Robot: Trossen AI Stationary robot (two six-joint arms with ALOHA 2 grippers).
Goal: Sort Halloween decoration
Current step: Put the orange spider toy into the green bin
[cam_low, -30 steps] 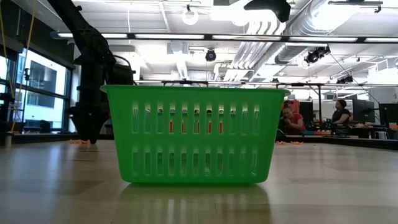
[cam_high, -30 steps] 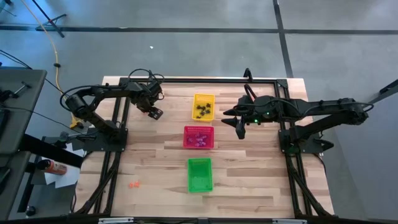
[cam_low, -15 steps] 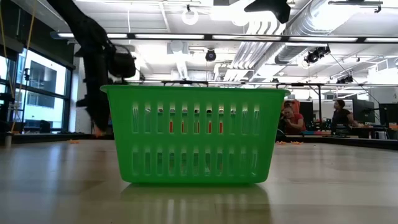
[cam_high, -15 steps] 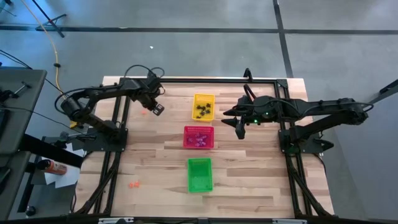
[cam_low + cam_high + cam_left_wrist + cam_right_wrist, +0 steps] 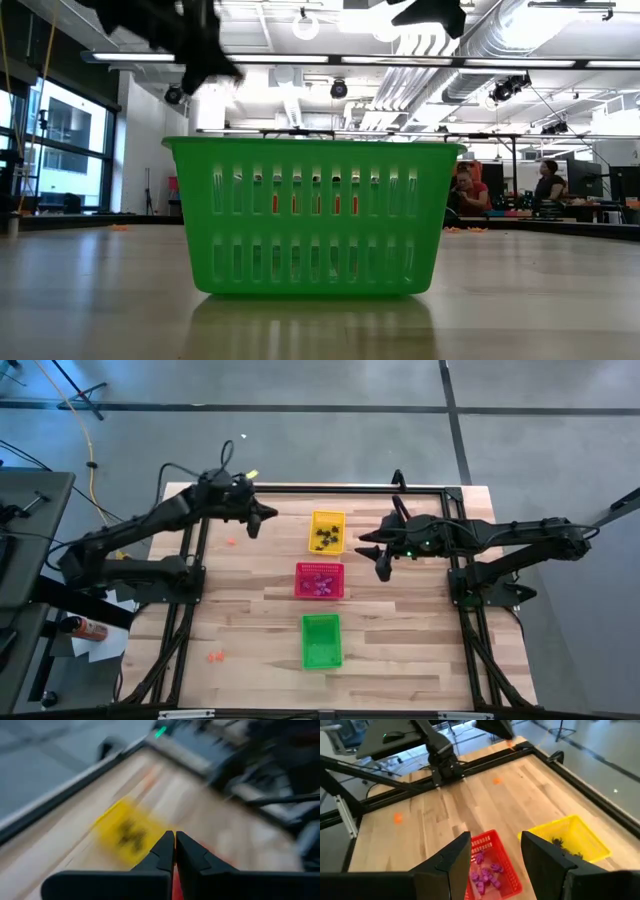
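Note:
My left gripper (image 5: 258, 523) hangs high above the table's far left part, pointing almost level toward the yellow basket (image 5: 327, 531), which holds black trinkets. It is shut, with an orange trinket (image 5: 509, 743) at its tips. Another orange trinket (image 5: 231, 543) lies on the wood below it. Two more (image 5: 213, 657) lie near the front left. My right gripper (image 5: 383, 568) hovers open beside the red basket (image 5: 319, 580), which holds purple trinkets (image 5: 487, 872). The green basket (image 5: 321, 641) stands nearest the front edge. My left gripper pinches the orange trinket (image 5: 509, 743) at its fingertips. The trinket is lifted clear of the table. It is too small for me to tell which part of it is held.
The three baskets stand in a row down the table's middle. Black frame rails (image 5: 190, 570) run along the table's left, right and far sides. Bare wood lies to the left and right of the baskets. People sit far off in the room behind (image 5: 548, 180).
My left gripper has shut at the table's surface near the far left, then risen well above it. It has tipped from pointing down to nearly level and drifted a little toward the far edge. The orange trinket has come up with it. My right arm has kept still.

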